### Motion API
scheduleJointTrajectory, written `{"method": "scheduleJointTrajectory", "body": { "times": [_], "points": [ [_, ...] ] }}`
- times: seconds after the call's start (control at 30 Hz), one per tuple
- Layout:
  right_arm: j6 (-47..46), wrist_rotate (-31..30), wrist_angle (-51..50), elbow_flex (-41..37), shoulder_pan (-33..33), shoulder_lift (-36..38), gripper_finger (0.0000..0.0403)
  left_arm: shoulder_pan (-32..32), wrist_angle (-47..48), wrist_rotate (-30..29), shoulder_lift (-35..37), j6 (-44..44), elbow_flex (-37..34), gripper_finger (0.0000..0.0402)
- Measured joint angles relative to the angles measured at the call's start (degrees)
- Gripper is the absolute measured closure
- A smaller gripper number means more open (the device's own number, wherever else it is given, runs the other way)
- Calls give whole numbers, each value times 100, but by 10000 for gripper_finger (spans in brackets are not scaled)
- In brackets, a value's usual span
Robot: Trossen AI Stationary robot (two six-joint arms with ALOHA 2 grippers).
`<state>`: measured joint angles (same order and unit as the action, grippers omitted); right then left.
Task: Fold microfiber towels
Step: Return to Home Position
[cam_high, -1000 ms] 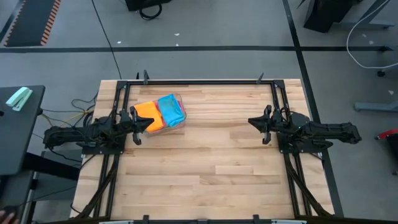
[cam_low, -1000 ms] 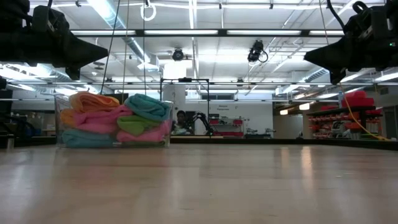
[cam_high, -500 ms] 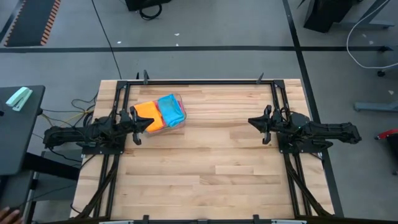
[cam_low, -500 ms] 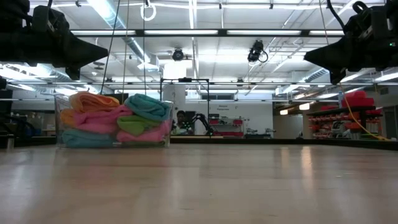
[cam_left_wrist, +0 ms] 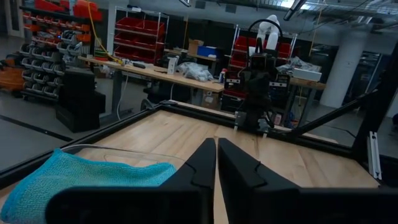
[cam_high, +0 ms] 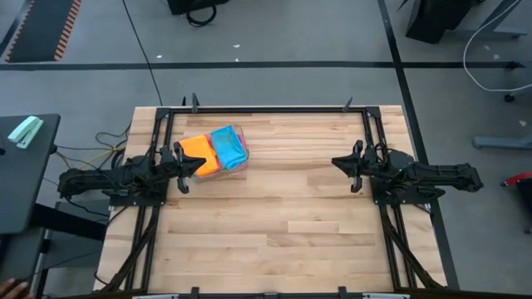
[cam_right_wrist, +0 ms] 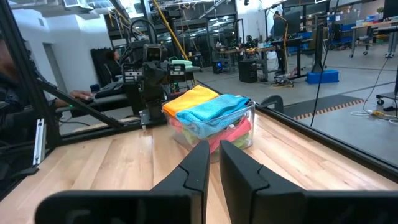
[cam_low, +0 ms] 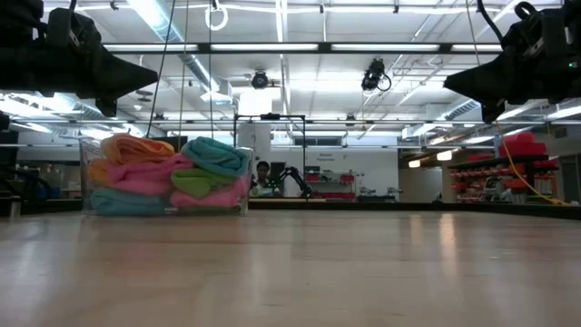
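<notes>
The fingers [cam_left_wrist: 200,163] of the left gripper [cam_left_wrist: 216,144] are closed almost fully. Only a thin slit is left between them, and nothing is held. The fingers [cam_right_wrist: 239,169] of the right gripper [cam_right_wrist: 214,147] are closed in the same way and are also empty.

From above, the left gripper is found at the left side of the table [cam_high: 283,228], with its tips at the near left corner of the clear bin [cam_high: 243,163]. In the low view it is seen raised well above the bin and not touching it. The right gripper is found at the right side of the table, at the same height, well apart from the bin. The two grippers are pointed toward each other across the bare wood.

The microfiber towels [cam_low: 168,173] are all placed inside the bin, which stands in the far left part of the table. Two folded piles can be told side by side. In the left pile an orange towel [cam_high: 197,147] is laid on top of a pink towel [cam_low: 145,178], and a light blue one is seen under them. In the right pile a blue towel [cam_high: 229,145] is laid on top of a green towel [cam_low: 194,184], with more pink under it.

Far behind the table, a person [cam_low: 262,174] is seen in the room.
</notes>
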<state>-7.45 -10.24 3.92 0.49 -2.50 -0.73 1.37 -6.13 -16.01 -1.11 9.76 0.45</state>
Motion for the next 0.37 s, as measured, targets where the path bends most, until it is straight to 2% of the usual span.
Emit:
{"method": "scheduleJointTrajectory", "body": {
  "times": [0.37],
  "points": [
    [0,0,2,0,0,0,359,-1,0,-2,0,2,0,365]
  ]
}}
